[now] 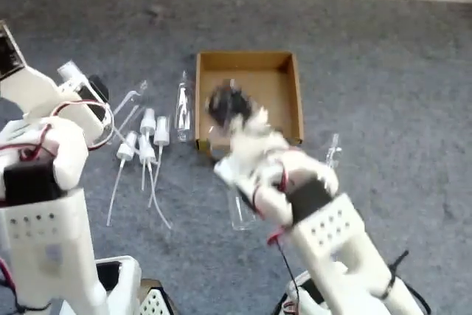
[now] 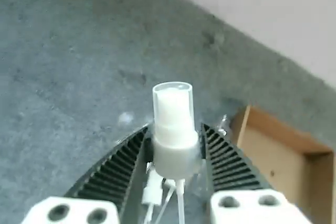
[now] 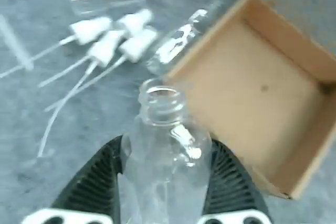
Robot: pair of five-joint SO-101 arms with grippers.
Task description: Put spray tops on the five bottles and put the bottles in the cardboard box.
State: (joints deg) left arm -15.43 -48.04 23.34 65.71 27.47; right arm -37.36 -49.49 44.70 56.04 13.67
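Note:
My left gripper is shut on a white spray top, held upright with its dip tube hanging down. In the high view this gripper sits at the left, away from the cardboard box. My right gripper is shut on a clear bottle whose neck is open, with no top on it. In the high view the right gripper hovers over the box's near half. Several loose spray tops with long tubes lie on the carpet left of the box.
A clear bottle lies along the box's left side. Another lies right of the box, and a third near the right arm. The box holds nothing I can see. Grey carpet covers the floor.

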